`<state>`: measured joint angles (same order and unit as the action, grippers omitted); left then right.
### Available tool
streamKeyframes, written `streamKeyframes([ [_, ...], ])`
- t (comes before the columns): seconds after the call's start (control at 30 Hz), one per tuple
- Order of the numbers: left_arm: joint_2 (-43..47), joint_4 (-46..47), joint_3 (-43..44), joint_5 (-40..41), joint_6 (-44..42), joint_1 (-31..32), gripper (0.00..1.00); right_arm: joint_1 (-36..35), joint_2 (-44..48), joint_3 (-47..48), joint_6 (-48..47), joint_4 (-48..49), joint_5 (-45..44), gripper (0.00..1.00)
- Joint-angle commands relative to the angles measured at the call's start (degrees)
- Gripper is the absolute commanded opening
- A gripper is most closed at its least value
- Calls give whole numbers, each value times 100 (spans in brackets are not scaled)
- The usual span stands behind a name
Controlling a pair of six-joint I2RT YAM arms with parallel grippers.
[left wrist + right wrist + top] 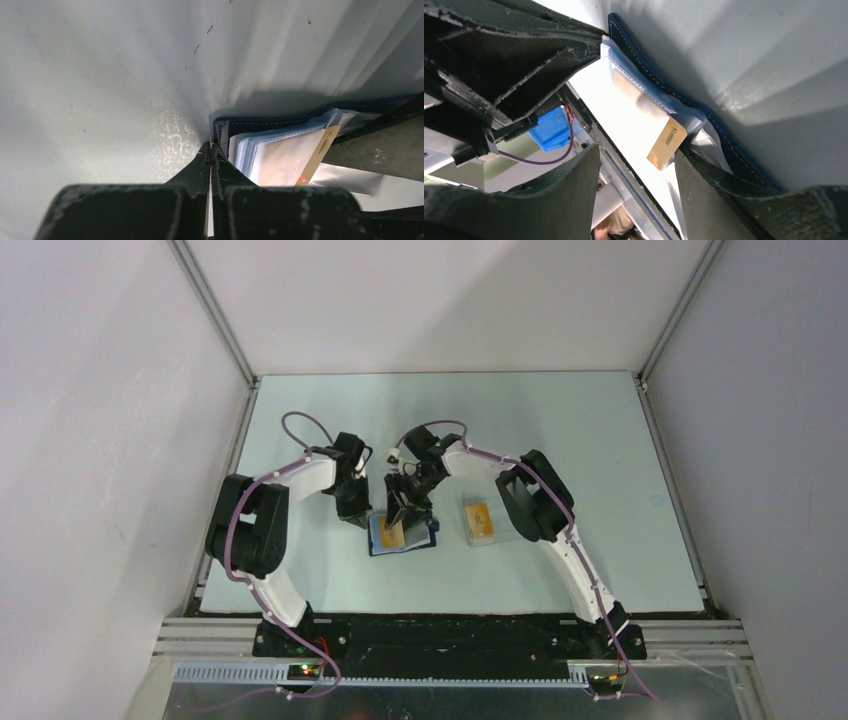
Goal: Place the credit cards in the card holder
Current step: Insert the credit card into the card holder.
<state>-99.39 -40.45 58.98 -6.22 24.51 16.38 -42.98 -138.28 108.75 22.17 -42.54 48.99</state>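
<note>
On the pale, smooth table (pixel 560 430), the card holder (pixel 403 537), navy with white stitching and glossy clear sleeves, is lying open, a thin orange-yellow credit card (pixel 666 143) sticking slantwise out of one sleeve. The left gripper (pixel 211 147) is pinching its scuffed black fingers together on nothing just beside the holder's corner. The right gripper (pixel 408 502) is hanging spread wide over the holder, and a clear plastic case (pixel 478 523) is sitting nearby.

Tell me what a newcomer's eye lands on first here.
At the centre, the shut left gripper and the open right gripper crowd over the open navy card holder. An orange card sticks partly out of a clear sleeve inside it; a clear case lies just to its right.
</note>
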Motion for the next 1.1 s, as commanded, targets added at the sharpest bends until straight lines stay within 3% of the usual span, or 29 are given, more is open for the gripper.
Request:
streamKeyframes([
  [0.0,-285,94,-68,346,-50,23,0,49,621,-528,753,1412,419,58],
  [0.07,-302,97,-23,256,-38,23,0,71,663,-646,925,1767,483,56],
  [0.3,-88,88,-65,91,-53,-38,4,74,497,-498,919,1661,505,52],
  [0.47,458,101,-310,-573,-5,-543,13,88,446,-485,799,1428,348,52],
  [0.67,637,102,-322,-1137,37,-661,15,82,400,-401,727,1245,230,52],
  [1.07,450,293,-585,-1081,133,-643,14,-33,392,-130,515,527,-238,60],
])
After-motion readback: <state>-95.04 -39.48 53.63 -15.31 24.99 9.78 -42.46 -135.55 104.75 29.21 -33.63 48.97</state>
